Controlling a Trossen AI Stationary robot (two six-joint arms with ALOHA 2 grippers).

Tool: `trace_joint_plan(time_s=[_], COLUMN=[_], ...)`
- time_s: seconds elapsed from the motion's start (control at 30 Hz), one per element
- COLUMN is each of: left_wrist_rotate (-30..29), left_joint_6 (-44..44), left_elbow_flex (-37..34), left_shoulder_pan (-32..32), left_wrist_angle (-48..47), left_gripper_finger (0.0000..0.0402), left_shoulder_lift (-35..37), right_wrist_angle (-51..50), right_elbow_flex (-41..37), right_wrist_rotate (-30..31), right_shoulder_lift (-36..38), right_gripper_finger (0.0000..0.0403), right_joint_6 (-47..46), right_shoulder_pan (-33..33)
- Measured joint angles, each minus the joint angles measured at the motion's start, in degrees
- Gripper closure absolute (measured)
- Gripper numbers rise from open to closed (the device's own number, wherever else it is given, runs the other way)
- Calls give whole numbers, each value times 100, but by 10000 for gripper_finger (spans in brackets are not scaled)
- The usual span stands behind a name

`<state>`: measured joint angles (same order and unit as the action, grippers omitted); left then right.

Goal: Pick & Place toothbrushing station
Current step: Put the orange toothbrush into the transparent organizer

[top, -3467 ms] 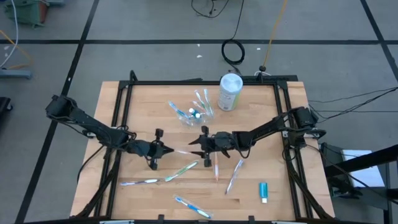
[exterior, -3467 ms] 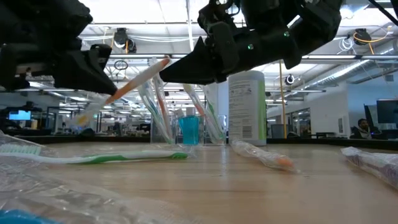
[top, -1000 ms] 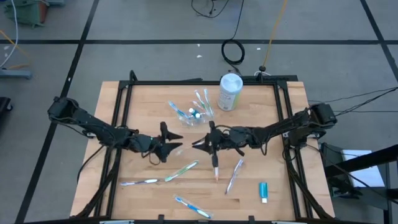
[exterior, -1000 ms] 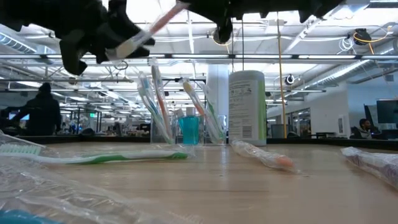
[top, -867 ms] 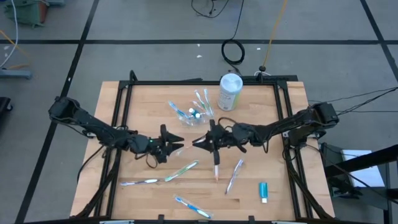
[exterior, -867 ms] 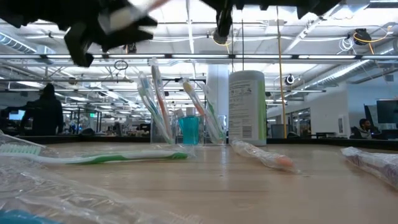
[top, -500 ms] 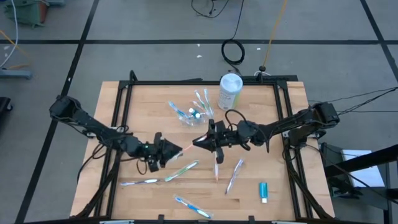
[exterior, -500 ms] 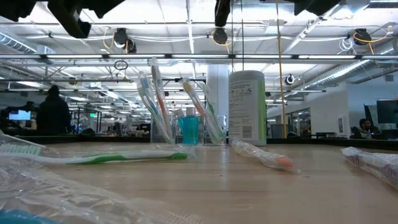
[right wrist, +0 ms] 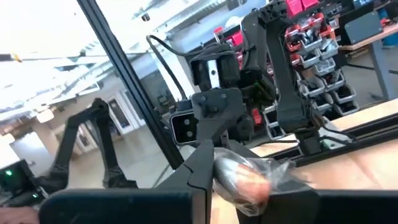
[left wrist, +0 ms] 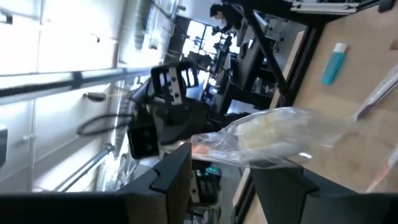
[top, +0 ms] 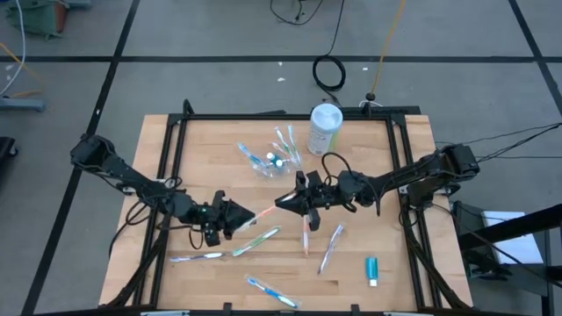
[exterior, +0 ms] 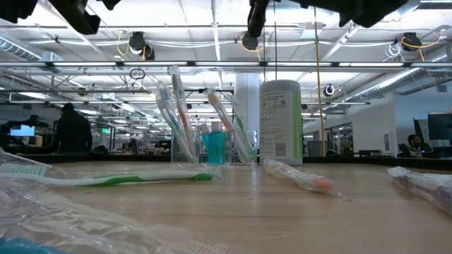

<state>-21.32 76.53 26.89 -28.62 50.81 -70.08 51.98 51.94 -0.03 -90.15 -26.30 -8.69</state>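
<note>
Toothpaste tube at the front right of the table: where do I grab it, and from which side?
Take the toothpaste tube across the middle of its blue body, coming straight down. It lies flat and alone on the table, long sides free. The right claw is nearer, but it holds a wrapped toothbrush that the left claw is letting go.

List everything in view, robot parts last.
clear cup: one, holding several pastel toothbrushes, back centre of table
canister: one, white and green, right of the cup
loose toothbrushes: five, wrapped, pastel, front half of table
toothpaste tube: one, blue, front right
wrapped toothbrush: one, pinkish, in the air between the hands
table: one, light wood
left hand: dark, letting go of the wrapped toothbrush
right hand: dark, at its other end
</note>
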Motion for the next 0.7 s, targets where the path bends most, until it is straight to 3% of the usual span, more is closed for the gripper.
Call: trace_joint_plan(time_s=[0.3,0.43,0.53,0.7], left_wrist_rotate=[1113,1104,1034,824], left_joint_6=[438,98,-11,50], left_elbow_flex=[0,0,0,61], left_shoulder_pan=[46,198,265,123], left_wrist_angle=[77,50,50,80], left_gripper_finger=[245,270,283,268], left_shoulder_lift=[0,0,0,0], right_wrist_angle=[643,997,1372,1179], right_elbow_flex=[-528,-551,-552,-551], right_wrist_rotate=[419,286,-166,-311], right_shoulder_lift=[-22,-11,-9,-11], right_gripper_finger=[379,377,379,381], right_joint_6=[-141,-144,-32,-316], right_shoulder_pan=[57,46,47,99])
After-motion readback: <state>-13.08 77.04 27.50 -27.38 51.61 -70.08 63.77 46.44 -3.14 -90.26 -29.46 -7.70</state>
